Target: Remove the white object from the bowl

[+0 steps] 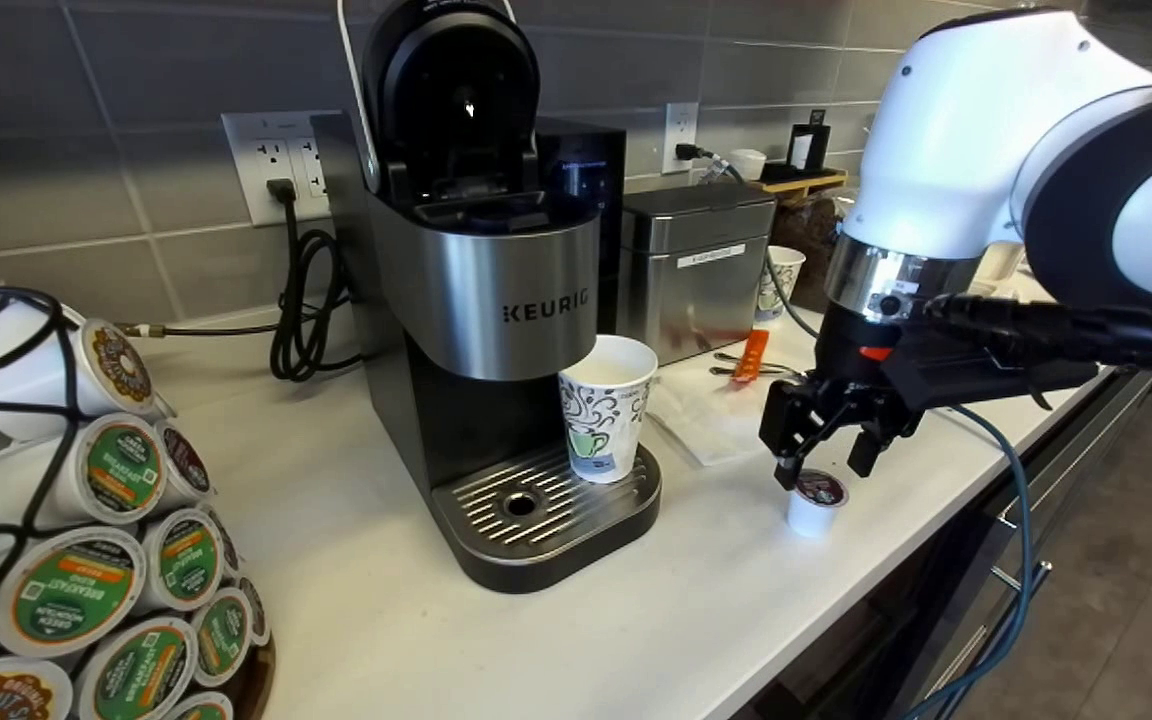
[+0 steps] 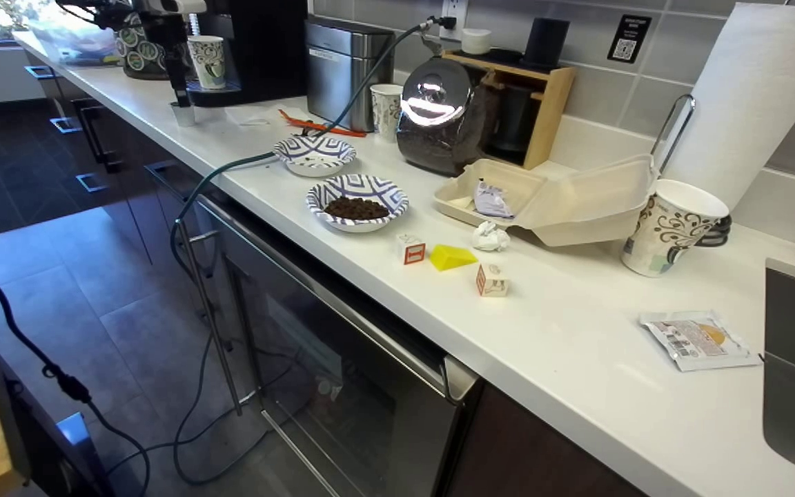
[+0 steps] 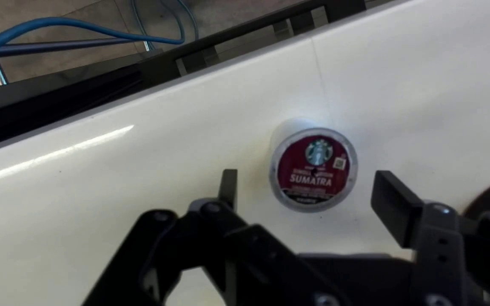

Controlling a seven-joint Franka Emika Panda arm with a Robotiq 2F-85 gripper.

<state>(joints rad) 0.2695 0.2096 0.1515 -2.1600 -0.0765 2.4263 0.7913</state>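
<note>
A small white, roundish, crumpled object [image 2: 491,237] lies on the counter in an exterior view, outside both bowls. The near patterned bowl [image 2: 392,198] holds dark granules. The far patterned bowl [image 2: 315,168] shows only a few dark specks. Both bowls are far from my gripper [image 1: 824,470]. My gripper is open and empty, pointing down over a coffee pod [image 1: 813,515] with a white body and maroon lid. In the wrist view the pod [image 3: 314,174] stands upright between the spread fingers [image 3: 305,187], with a gap on both sides.
A Keurig coffee maker [image 1: 546,300] stands beside the gripper, with a printed paper cup [image 1: 608,420] on its drip tray. The counter's front edge [image 3: 211,70] is close to the pod. A pod rack [image 1: 66,480], blocks [image 2: 453,257] and a takeout box [image 2: 577,207] are also there.
</note>
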